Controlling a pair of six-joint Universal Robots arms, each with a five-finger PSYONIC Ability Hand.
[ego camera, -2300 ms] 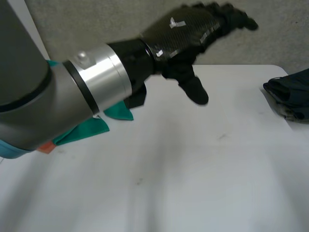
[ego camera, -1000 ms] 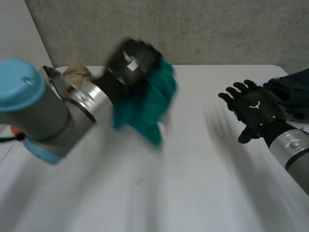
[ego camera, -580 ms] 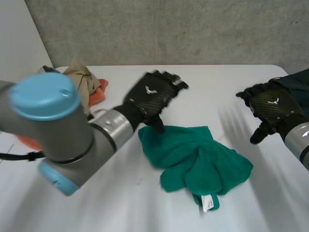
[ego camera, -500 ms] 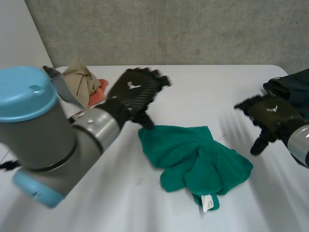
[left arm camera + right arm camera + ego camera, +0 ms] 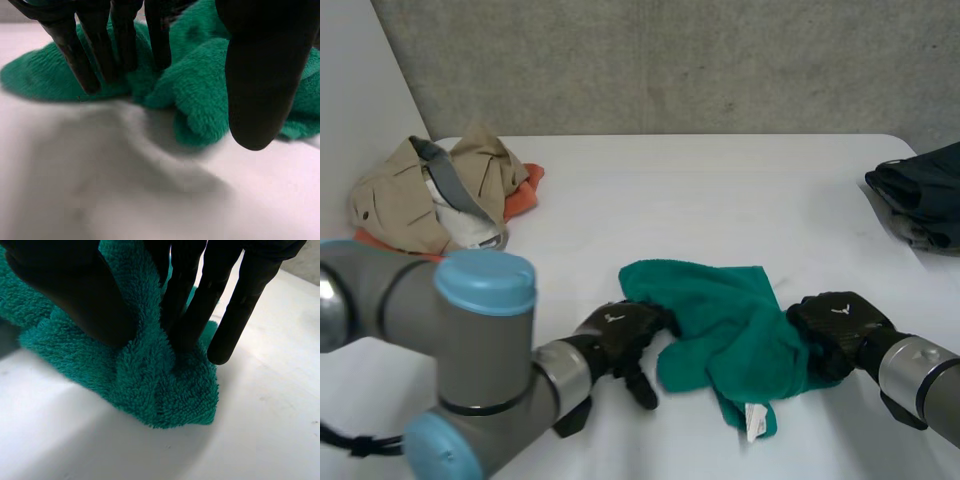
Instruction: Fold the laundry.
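A crumpled green towel [image 5: 730,320] lies on the white table [image 5: 720,190] near its front, with a white tag [image 5: 753,420] at its near end. My left hand [image 5: 620,335] rests at the towel's left edge. Its fingers [image 5: 120,35] are straight with their tips against the green towel [image 5: 210,100], and the thumb [image 5: 260,75] stands apart, so the hand is open. My right hand [image 5: 835,325] is at the towel's right edge. There its thumb [image 5: 75,295] and fingers [image 5: 200,300] pinch a raised ridge of the green towel [image 5: 165,390].
A heap of beige and orange clothes [image 5: 440,195] lies at the back left of the table. A dark garment [image 5: 920,195] sits at the right edge. Bare table stretches behind the towel and in front of both hands.
My left hand let the towel down on the table, then dropped to its left edge. My right hand came in from the right and closed on the right edge.
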